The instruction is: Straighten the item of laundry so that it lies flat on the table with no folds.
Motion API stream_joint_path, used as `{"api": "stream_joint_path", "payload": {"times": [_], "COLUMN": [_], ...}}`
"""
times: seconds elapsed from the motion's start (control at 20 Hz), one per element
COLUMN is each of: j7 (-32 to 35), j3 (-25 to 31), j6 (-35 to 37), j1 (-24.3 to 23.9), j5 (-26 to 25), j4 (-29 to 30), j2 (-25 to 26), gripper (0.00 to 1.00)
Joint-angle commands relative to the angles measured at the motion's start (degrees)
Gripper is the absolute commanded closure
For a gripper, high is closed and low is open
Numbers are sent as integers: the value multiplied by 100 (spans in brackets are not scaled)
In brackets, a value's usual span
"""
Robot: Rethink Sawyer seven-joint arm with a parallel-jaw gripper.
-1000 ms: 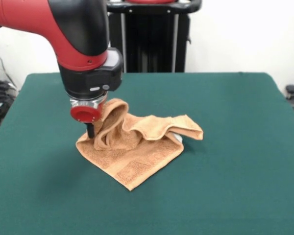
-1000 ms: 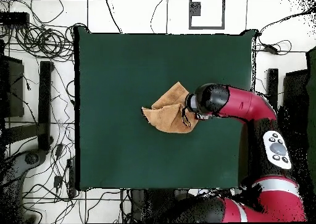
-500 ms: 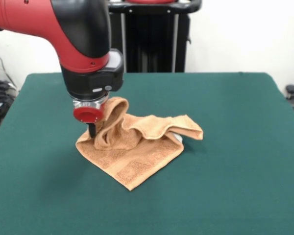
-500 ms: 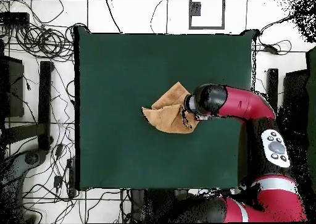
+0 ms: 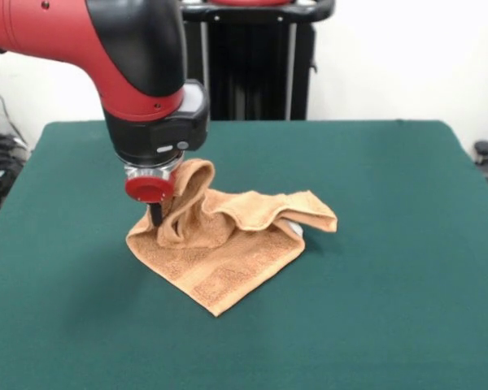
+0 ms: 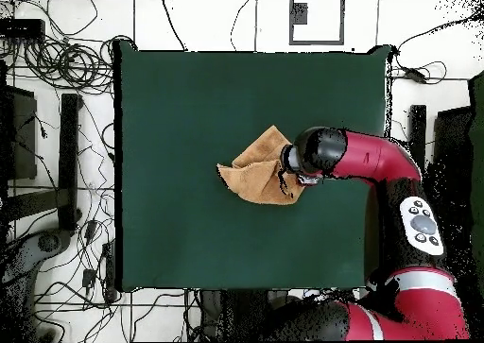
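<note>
Rising slightly and drifting sideways since a second ago, the gripper point(image 5: 156, 216) is pinching a raised fold of the towel point(image 5: 228, 252), lifting it to open the folds; the rest is lying crumpled mid-tabletop point(image 5: 374, 244).

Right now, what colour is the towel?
Orange-tan, the towel shows best in the front view.

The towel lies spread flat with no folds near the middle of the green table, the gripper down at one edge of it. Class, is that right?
Not quite. The towel is not flat: the front view shows it bunched, with raised folds and one part lifted beside the gripper. The rest stands: it lies near the middle of the green table, with the gripper down at one edge.
</note>
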Motion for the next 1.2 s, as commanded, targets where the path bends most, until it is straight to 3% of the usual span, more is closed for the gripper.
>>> {"api": "stream_joint_path", "payload": {"times": [0.05,1.2], "j7": [-2237,-2695], "j3": [772,833], "j6": [642,717], "j1": [-88,-317], "j5": [-286,-427], "j4": [64,-132], "j2": [155,230], "gripper": [0,0]}}
